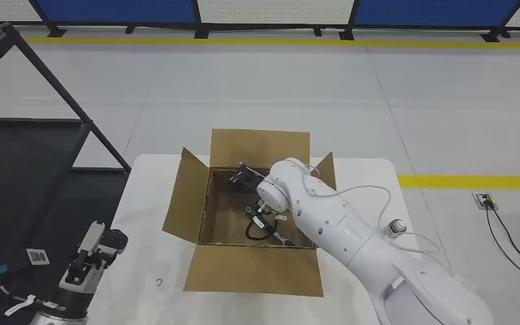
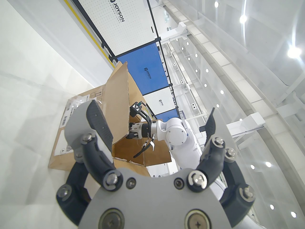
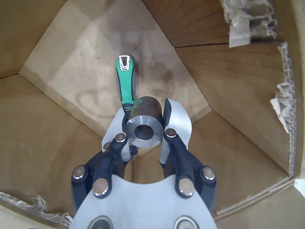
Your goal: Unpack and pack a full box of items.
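An open cardboard box [image 1: 252,272] stands in the middle of the white table [image 1: 142,236], flaps spread outward. The right arm [image 1: 280,191] dips into it from the right. In the right wrist view, my right gripper [image 3: 144,110] is shut on a hollow metal cylinder [image 3: 145,122], held just above the box floor [image 3: 71,48]. A green-handled tool [image 3: 126,82] lies on that floor just beyond the cylinder. My left gripper [image 1: 93,252] sits at the table's near left corner, away from the box. Its fingers [image 2: 100,122] are spread open around nothing, pointing toward the box [image 2: 119,110].
A small bottle [image 1: 396,227] stands on the table to the right of the box. A little ring [image 1: 159,282] lies near the front left. A black frame [image 1: 49,162] stands beside the table on the left. Torn tape [image 3: 245,8] hangs along the box rim.
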